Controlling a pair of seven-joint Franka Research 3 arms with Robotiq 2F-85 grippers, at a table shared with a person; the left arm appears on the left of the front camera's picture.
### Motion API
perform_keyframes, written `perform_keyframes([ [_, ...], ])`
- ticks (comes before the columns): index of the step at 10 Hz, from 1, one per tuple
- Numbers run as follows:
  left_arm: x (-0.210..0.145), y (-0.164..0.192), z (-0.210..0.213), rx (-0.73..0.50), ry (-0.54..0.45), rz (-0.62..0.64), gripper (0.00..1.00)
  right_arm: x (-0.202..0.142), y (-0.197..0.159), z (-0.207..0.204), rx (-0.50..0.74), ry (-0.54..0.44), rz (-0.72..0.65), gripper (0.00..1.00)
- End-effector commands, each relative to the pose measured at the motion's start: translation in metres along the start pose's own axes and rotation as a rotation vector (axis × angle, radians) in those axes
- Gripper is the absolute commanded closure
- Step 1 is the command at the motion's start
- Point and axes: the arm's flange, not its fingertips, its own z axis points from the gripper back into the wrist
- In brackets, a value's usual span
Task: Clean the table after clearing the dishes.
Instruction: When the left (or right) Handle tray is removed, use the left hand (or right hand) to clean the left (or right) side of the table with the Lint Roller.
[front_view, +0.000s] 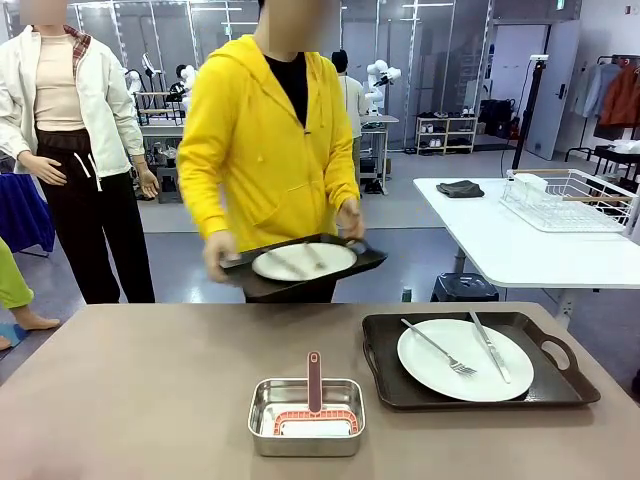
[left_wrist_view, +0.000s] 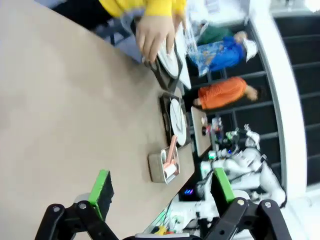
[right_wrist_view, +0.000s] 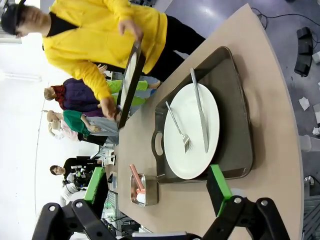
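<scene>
At the far table (front_view: 150, 390) edge, a person's hands (front_view: 218, 262) are holding one tray (front_view: 262, 290) level, likely keeping its plate (front_view: 303, 262) from sliding. On the right, the second tray (front_view: 385, 385) is lying with another plate (front_view: 430, 372), fork (front_view: 440, 349) and knife (front_view: 490, 347). Near centre, a pan (front_view: 262, 400) is holding a scrubber (front_view: 314, 382), probably for wiping. The front view is showing the held plate's face; the right wrist view is showing that tray edge-on. Left gripper (left_wrist_view: 162, 186) and right gripper (right_wrist_view: 157, 185) are standing released, grasping nothing.

Background, as I see it from the front camera: grey floor (front_view: 190, 270); at right, a white side table (front_view: 520, 250) bearing a wire rack (front_view: 570, 200) and a dark cloth (front_view: 460, 188); beyond, a low shelf (front_view: 447, 133) and a clothes rail (front_view: 620, 95) before glass partitions (front_view: 420, 40).
</scene>
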Motion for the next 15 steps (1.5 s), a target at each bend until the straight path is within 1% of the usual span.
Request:
perform_keyframes([
  [1,0.048,-0.044,-0.038,0.135,0.190,-0.137,0.00,-0.001,0.001,0.003,0.005,0.008,0.016,0.00],
  [2,0.073,-0.078,-0.081,0.199,0.303,-0.225,0.00,-0.001,0.001,0.003,0.005,0.008,0.016,0.00],
  [3,0.089,-0.125,-0.149,0.216,0.420,-0.327,0.00,-0.001,0.001,0.003,0.005,0.008,0.016,0.00],
  [4,0.089,-0.158,-0.206,0.245,0.509,-0.427,0.00,-0.001,0.001,0.003,0.005,0.008,0.016,0.00],
  [5,0.079,-0.194,-0.271,0.330,0.602,-0.574,0.00,-0.001,0.001,0.003,0.005,0.008,0.016,0.00],
  [6,0.065,-0.227,-0.332,0.386,0.700,-0.742,0.00,-0.001,0.001,0.003,0.005,0.008,0.016,0.00],
  [7,0.052,-0.249,-0.390,0.424,0.804,-0.849,0.00,-0.001,0.001,0.003,0.005,0.008,0.016,0.00],
  [8,0.034,-0.264,-0.447,0.475,0.922,-0.958,0.00,-0.001,0.001,0.003,0.005,0.008,0.016,0.00],
  [9,0.018,-0.269,-0.489,0.504,1.017,-1.035,0.00,-0.001,0.001,0.003,0.005,0.008,0.016,0.00],
  [10,0.001,-0.270,-0.524,0.510,1.097,-1.052,0.00,-0.001,0.001,0.003,0.005,0.008,0.016,0.00],
  [11,-0.016,-0.266,-0.550,0.533,1.158,-1.080,0.00,-0.001,0.001,0.003,0.005,0.008,0.016,0.00],
  [12,-0.032,-0.263,-0.563,0.522,1.194,-1.092,0.00,-0.001,0.001,0.003,0.005,0.008,0.016,0.00],
  [13,-0.032,-0.264,-0.542,0.486,1.124,-1.076,0.00,-0.001,0.001,0.003,0.005,0.008,0.016,0.00],
  [15,-0.032,-0.264,-0.542,0.486,1.124,-1.076,0.00,-0.001,0.001,0.003,0.005,0.008,0.016,0.00],
])
